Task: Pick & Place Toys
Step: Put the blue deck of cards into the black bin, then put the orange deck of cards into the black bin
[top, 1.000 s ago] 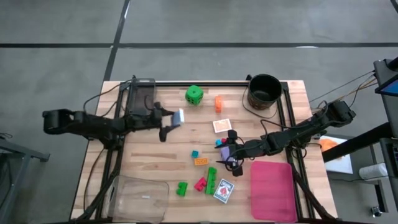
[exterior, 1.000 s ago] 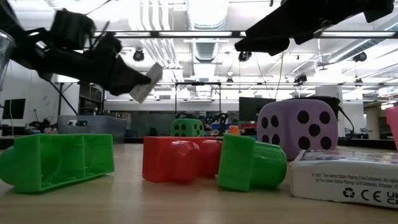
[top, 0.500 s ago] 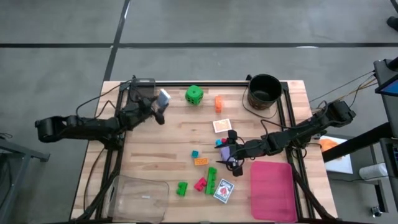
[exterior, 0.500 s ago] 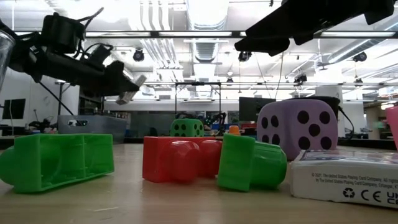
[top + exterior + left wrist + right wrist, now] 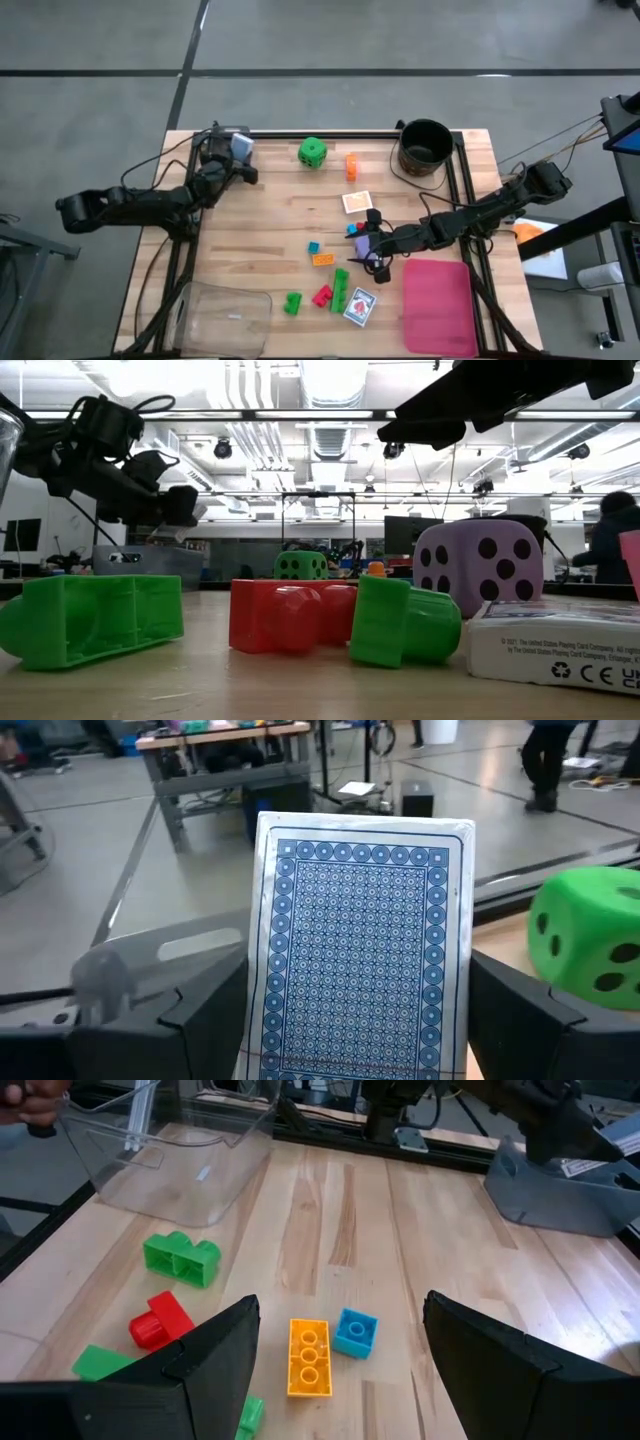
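Two views split the story: the left wrist view shows the left pincer clamped on a blue-backed card pack held upright, with the green die at the right edge, while the high view shows only a small pale patch at that pincer in the upper left of the table, over a grey tray. From above, the left arm reaches in low from the left edge, its wrist turned toward the top rail. A second ago the pack hung nearer the table's middle; it has since swung up and left. The right pincer hovers with fingers spread, empty, above the purple die, unmoved, beside the pink tray
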You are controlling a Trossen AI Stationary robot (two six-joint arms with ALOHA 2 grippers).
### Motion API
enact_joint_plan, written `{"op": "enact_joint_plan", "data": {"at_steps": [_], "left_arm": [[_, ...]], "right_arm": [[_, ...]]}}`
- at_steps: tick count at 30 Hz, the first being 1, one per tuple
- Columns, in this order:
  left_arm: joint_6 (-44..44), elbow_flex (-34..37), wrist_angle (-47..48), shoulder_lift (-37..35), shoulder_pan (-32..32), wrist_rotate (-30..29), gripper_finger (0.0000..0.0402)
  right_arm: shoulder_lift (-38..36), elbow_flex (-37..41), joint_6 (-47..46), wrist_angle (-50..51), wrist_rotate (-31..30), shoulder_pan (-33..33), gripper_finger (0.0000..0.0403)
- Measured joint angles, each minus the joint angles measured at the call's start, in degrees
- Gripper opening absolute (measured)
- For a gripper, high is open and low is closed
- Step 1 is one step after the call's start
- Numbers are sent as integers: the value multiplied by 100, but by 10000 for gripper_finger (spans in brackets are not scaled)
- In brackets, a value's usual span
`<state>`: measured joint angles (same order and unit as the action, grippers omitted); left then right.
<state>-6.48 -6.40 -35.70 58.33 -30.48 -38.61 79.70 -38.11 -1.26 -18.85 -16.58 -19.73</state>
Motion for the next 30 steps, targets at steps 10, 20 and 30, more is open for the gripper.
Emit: {"op": "enact_joint_plan", "data": {"at_steps": [10,20,30], "left_arm": [[18,5,326,0,-164,-255,297],[-170,5,478,0,-164,-302,329],[-323,-2,623,0,-164,-601,348]], "right_arm": [[0,2,-2,0,-2,0,282],[-2,2,0,2,-2,0,282],[0,0,-2,2,-2,0,282]]}}
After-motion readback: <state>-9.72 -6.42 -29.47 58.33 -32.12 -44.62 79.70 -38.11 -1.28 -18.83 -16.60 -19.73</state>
